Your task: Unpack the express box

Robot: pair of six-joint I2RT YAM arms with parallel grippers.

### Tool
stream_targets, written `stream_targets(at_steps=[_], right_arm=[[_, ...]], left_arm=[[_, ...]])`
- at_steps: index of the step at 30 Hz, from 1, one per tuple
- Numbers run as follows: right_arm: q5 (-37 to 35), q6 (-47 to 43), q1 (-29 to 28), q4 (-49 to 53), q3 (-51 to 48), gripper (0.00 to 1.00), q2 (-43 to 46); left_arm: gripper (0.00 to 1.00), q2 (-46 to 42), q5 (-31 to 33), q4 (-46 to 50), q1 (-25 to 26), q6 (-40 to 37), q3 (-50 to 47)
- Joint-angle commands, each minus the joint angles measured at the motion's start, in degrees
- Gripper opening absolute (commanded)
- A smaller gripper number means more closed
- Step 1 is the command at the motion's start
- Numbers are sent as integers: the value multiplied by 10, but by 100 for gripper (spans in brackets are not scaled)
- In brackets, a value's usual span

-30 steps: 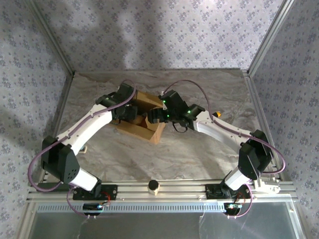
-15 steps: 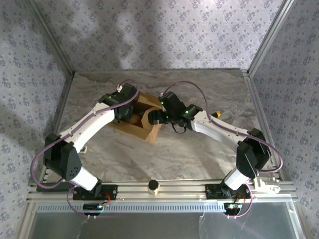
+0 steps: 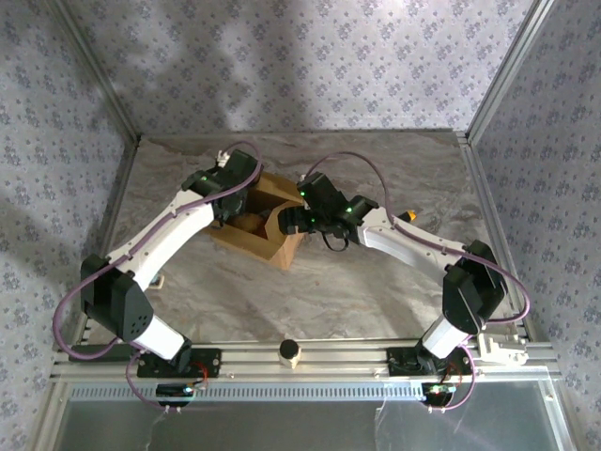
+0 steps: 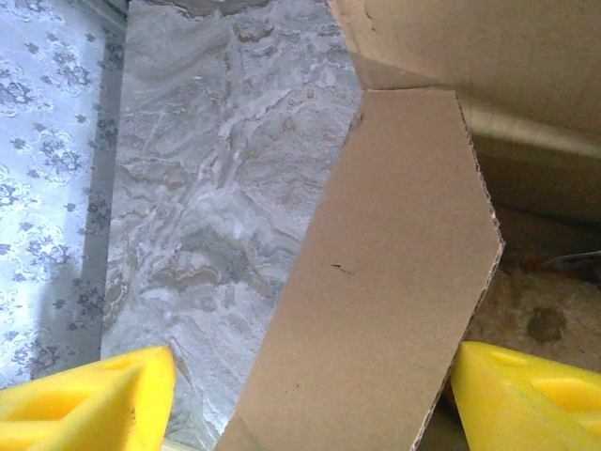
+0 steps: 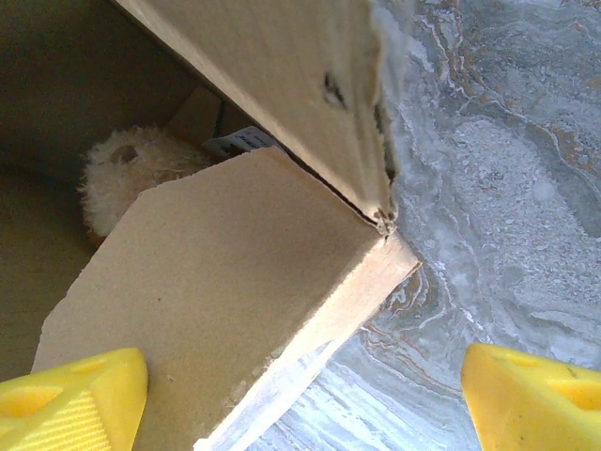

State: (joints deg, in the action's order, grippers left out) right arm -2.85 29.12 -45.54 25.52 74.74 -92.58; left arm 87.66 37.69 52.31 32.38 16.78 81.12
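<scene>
Handling: the tan-brown rectangular cardboard express box (image 3: 266,230) looks light, with stiff walls. Its flaps should bend at the crease, so a flap edge seems the best hold.
Left gripper (image 4: 310,402): spread wide, yellow foam fingers (image 4: 89,399) on either side of an upright cardboard flap (image 4: 385,282), not pinching it.
Right gripper (image 5: 300,395): also wide, straddling a flap at the box's corner.
Box position: between the two grippers, on the grey marbled table (image 3: 376,282).
Look: plain, flaps raised, top open. A pale fluffy plush toy (image 5: 117,174) sits inside, beyond the right gripper's left finger.
</scene>
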Motion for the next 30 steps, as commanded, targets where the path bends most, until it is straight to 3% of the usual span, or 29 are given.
stream_targets(at_steps=[1,9,22,30], right_arm=[[-17,2,-4,42,11,87,-6],[-18,-1,-3,44,11,87,0],[-5,-9,2,44,18,87,0],[33,-43,24,47,37,87,8]], left_arm=[[77,-18,55,19,-3,-15,21],[78,-22,75,29,-40,-21,34],[78,-12,-30,26,-139,11,17],[77,-6,-106,19,-152,57,-27]])
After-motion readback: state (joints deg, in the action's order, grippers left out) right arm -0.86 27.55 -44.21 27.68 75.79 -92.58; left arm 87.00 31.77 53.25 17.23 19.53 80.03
